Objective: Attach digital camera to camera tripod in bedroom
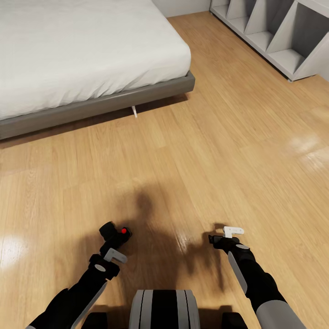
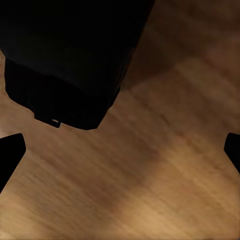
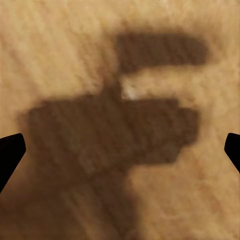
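In the lower left of the head view, the left gripper [image 1: 114, 237] is open beside the digital camera [image 1: 115, 232], a small black body with a red spot on its top. In the left wrist view the camera [image 2: 70, 60] is a big dark block near the lens, and the two finger tips [image 2: 10, 152] stand at the far edges of the picture, so the jaws are not closed on it. The right gripper [image 1: 218, 239] hangs in the lower right over the bare wood floor [image 1: 205, 151]; its finger tips [image 3: 10, 150] sit wide apart and nothing is between them, only its shadow on the planks.

The bed [image 1: 82, 50] is in the upper left and a grey shelf unit [image 1: 278, 32] in the upper right. No tripod is in sight, and I judge that the robot is on the grasping step. Next, it needs to get the left gripper around the camera and close on it.
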Available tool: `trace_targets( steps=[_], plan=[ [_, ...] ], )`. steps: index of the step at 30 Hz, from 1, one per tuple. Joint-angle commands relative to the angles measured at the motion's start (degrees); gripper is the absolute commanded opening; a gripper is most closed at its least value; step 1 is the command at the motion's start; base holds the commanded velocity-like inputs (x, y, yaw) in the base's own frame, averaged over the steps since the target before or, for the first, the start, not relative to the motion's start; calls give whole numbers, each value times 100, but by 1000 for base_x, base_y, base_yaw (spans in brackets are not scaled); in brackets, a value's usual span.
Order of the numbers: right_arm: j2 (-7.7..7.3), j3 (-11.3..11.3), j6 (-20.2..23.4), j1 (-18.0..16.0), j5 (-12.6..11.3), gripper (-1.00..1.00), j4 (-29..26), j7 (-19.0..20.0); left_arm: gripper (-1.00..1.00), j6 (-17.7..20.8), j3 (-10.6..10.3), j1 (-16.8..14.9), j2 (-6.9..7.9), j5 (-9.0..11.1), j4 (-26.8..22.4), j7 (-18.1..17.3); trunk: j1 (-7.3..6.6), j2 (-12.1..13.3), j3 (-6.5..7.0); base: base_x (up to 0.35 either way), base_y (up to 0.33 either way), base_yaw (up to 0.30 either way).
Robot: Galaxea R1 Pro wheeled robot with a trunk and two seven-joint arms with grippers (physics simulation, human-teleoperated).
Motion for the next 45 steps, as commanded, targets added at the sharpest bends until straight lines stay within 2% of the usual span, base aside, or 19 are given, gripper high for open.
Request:
trace_targets(
  steps=[1, 23, 31, 45],
  plan=[
    [-2, 7, 27, -1, -47, 100, -9, -34, 100, 19, -21, -5, 8, 62, -8, 55, -1, -1, -3, 0, 0, 0],
    [-2, 16, 27, -1, -42, 100, -9, -34, 100, 22, -16, -5, 24, 91, 17, 50, -1, -1, -3, 0, 0, 0],
    [-7, 14, 27, -1, -40, 100, -15, -34, 100, -8, -7, -5, 197, 94, 9, -35, -1, -1, -3, 0, 0, 0],
    [-4, 15, 19, -1, -39, 100, -10, -37, 100, -869, 1, -5, 318, 83, 88, -332, -1, -1, -3, 0, 0, 0]
  ],
)
